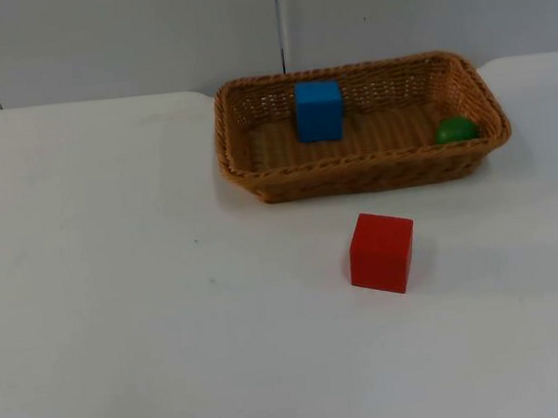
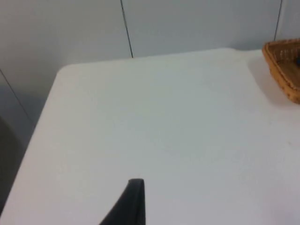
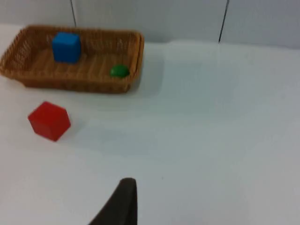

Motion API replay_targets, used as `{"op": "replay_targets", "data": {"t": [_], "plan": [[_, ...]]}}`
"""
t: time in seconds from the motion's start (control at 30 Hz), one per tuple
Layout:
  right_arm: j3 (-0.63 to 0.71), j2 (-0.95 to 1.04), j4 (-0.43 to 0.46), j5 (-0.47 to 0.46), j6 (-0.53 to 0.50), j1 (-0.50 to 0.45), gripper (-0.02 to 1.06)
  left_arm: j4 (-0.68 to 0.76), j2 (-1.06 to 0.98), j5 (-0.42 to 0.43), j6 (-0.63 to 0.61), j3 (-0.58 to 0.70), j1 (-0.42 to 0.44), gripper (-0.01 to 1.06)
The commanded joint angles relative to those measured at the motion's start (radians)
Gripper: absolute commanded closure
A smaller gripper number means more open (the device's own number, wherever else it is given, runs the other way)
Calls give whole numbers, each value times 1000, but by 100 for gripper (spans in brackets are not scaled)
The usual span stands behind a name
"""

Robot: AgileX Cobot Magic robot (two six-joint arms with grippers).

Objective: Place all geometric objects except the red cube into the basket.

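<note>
A wicker basket (image 1: pixel 256 176) stands at the back of the table, right of centre. Inside it a blue cube (image 1: pixel 319 111) rests near the back wall and a green ball (image 1: pixel 455 130) lies at its right end. The red cube (image 1: pixel 382 252) sits on the table just in front of the basket. The right wrist view takes in the basket (image 3: pixel 28 77), blue cube (image 3: pixel 66 47), green ball (image 3: pixel 119 71) and red cube (image 3: pixel 48 121); my right gripper (image 3: pixel 119 204) hangs well back from them. My left gripper (image 2: pixel 133 204) waits over bare table, far from the basket's corner (image 2: pixel 281 70).
The white table top (image 1: pixel 130 314) spreads wide to the left and front of the red cube. The grey partition wall (image 1: pixel 121 36) closes off the back. The table's left edge and rounded corner (image 2: pixel 58 72) appear in the left wrist view.
</note>
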Motion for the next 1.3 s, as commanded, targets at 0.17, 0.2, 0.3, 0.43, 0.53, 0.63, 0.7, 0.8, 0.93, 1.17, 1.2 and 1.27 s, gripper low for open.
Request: {"op": "replay_targets", "data": {"t": [0.17,0.2,0.3,0.43,0.53,0.63,0.7,0.8,0.93,1.17,1.2,1.27], "plan": [[77,-1,-7,-47,7,5,0,0,-1,-72,-26,85,-7,0],[87,-1,-7,-49,7,5,0,0,-1,-75,-26,98,-7,0],[99,-1,-7,-67,7,5,0,0,-1,-71,-42,126,-7,0],[99,-1,-7,-67,7,5,0,0,-1,-53,-54,143,-7,0],[99,-1,-7,-67,7,5,0,8,-1,-53,-56,143,-7,0],[99,-1,-7,-67,7,5,0,8,-1,-53,-56,143,-7,0],[99,-1,-7,-67,7,5,0,8,-1,-53,-56,143,-7,0],[99,-1,-7,-67,7,5,0,8,-1,-53,-56,143,-7,0],[99,-1,1,-67,7,5,0,8,-1,-53,-56,143,-7,0],[99,-1,12,-67,13,5,0,0,-1,-53,-60,143,-7,0],[99,-1,12,-67,13,5,0,0,-1,-53,-60,143,-7,0],[99,-1,12,-67,13,5,0,0,-1,-53,-60,143,-7,0]]}}
